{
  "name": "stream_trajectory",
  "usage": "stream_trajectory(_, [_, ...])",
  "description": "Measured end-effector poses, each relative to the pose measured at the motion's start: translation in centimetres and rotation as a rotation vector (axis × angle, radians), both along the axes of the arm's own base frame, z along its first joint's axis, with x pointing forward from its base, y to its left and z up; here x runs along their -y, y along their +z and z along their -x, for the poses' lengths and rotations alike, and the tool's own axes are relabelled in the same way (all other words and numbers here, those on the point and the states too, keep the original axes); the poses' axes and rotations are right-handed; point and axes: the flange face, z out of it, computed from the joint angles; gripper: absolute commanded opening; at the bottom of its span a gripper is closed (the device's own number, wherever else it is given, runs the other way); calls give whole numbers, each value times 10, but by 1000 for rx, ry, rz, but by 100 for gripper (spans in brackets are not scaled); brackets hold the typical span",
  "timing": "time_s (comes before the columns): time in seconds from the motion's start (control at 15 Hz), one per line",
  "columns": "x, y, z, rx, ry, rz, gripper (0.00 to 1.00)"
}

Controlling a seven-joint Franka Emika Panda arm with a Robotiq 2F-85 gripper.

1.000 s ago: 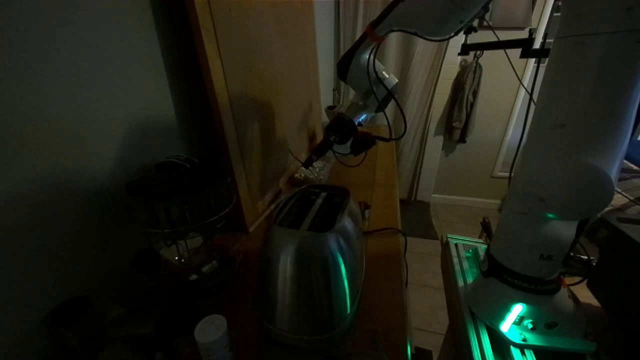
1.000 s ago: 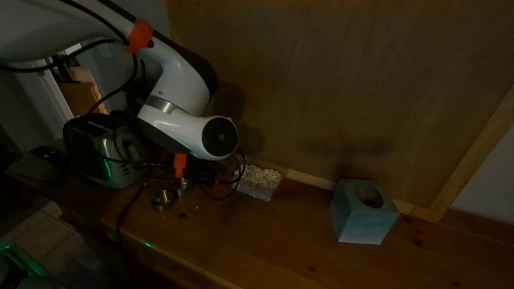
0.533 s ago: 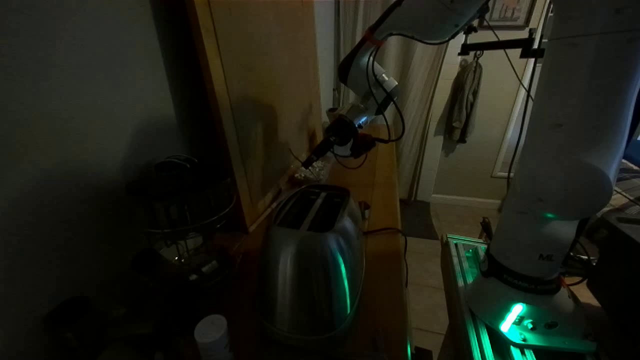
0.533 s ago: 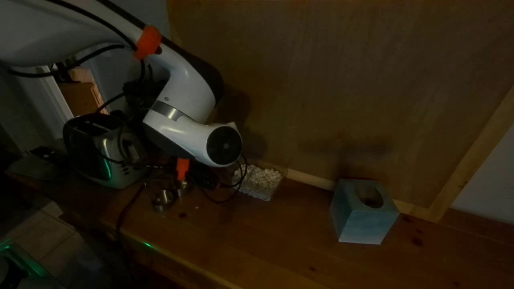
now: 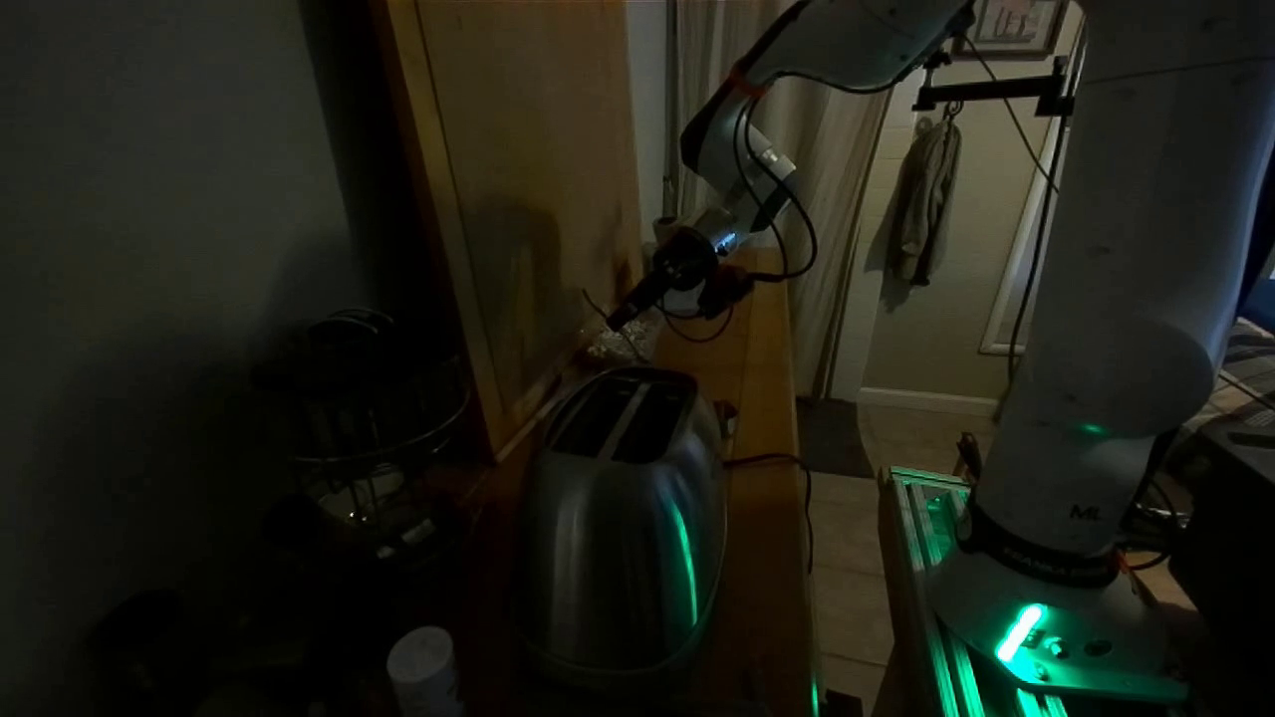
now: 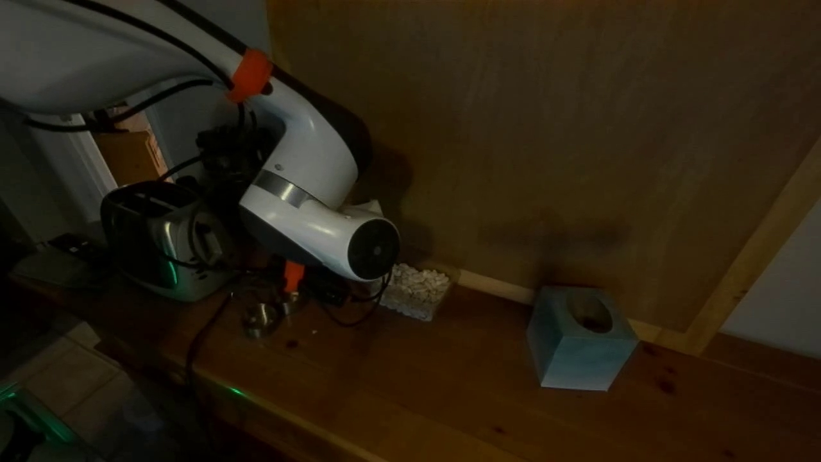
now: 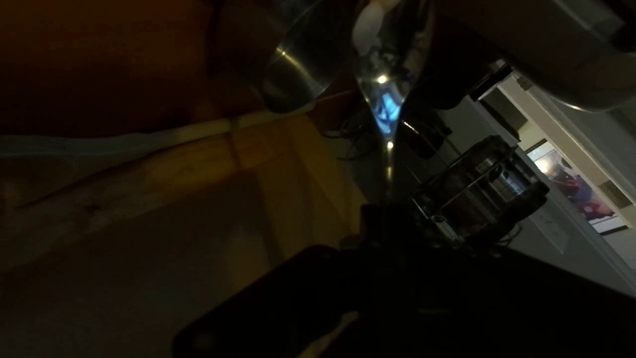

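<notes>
1. In a dim room: wooden desk [image 6: 449, 391], backed by an upright wooden panel [image 6: 545, 128].
2. Clamped between the jaws, in the wrist view: thin handle of a shiny spoon [image 7: 392, 59], held above the desk, bowl outward.
3. Likely light, stiff, slippery, hardly fragile; best gripped firmly across the handle, against twisting.
4. Nearby, in both exterior views: metallic toaster [image 5: 628, 548], container [image 6: 410, 310] of pale bits.
5. Farther along: blue box [image 6: 580, 362].

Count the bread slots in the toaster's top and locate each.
2: in an exterior view, one bread slot lies nearer the wooden panel, the other slot beside it, nearer the robot base. No slot appears hidden.
</notes>
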Motion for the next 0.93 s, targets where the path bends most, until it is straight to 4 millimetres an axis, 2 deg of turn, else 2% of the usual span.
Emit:
stream_trajectory(0.53, [2, -9, -1, -14, 26, -22, 2])
stream_trajectory(0.93, [0, -28, -1, -54, 54, -56, 2])
